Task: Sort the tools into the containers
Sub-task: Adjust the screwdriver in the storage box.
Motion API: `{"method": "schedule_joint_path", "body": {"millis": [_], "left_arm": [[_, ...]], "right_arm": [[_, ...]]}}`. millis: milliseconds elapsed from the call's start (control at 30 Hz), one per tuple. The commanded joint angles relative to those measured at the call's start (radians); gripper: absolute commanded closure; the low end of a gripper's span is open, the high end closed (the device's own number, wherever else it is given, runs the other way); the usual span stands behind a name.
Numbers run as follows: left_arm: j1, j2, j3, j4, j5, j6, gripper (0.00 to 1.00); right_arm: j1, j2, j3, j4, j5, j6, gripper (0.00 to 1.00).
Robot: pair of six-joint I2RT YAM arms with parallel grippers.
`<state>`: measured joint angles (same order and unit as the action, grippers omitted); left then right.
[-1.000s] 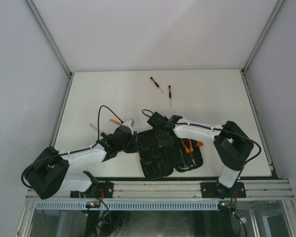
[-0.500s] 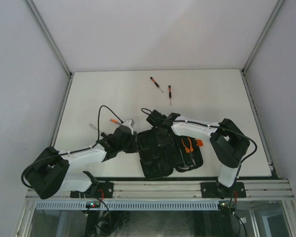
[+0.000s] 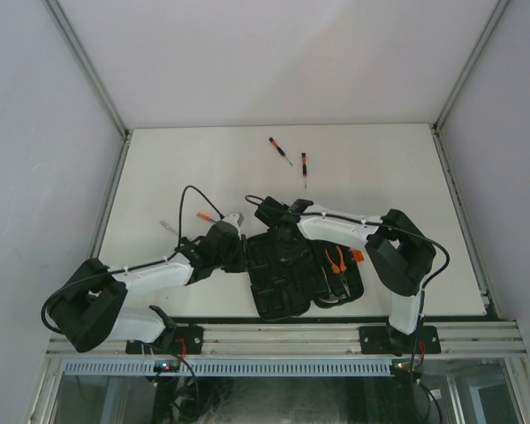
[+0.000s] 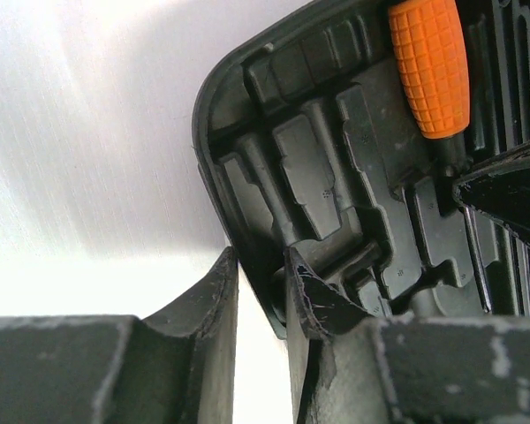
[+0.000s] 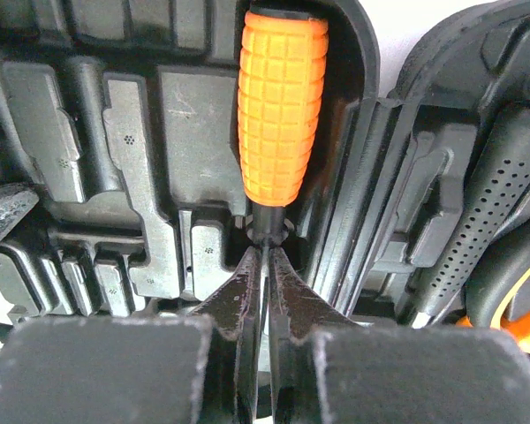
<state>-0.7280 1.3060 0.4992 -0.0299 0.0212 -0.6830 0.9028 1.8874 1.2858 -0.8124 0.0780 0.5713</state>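
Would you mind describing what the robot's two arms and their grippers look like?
Both the left arm and right arm have white links joined by bulky black joints, each with a thin black cable. The left gripper and right gripper have black wedge-shaped fingers, scuffed grey-white.

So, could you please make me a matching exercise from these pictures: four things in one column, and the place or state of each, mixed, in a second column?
Column one:
1. pliers
2. far screwdrivers
3. left hand
4. right hand

Column two:
A. closed, tips at the neck of the orange-handled tool
B. lying on the table, outside the tool case
C. lying in the case's right half
D. astride the case's left rim

Pairs: 1-C, 2-B, 3-D, 4-A.
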Motion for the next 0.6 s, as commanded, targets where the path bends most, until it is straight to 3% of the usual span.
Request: {"method": "schedule_joint_path", "body": {"millis": [0, 300, 567], "left_arm": [[-0.038, 0.019, 0.097, 0.127, 0.108, 0.006, 0.78], [-0.047, 0.028, 0.096, 0.139, 0.117, 0.007, 0.85], [-0.059, 0.024, 0.099, 0.143, 0.131, 0.007, 1.0]], "right_arm": [[0.06, 0.2, -0.088, 0.131, -0.067, 0.03, 1.0], [0.065, 0.254, -0.144, 0.201, -0.103, 0.047, 1.0], [0.083, 0.312, -0.177, 0.271, -0.122, 0.083, 1.0]]}}
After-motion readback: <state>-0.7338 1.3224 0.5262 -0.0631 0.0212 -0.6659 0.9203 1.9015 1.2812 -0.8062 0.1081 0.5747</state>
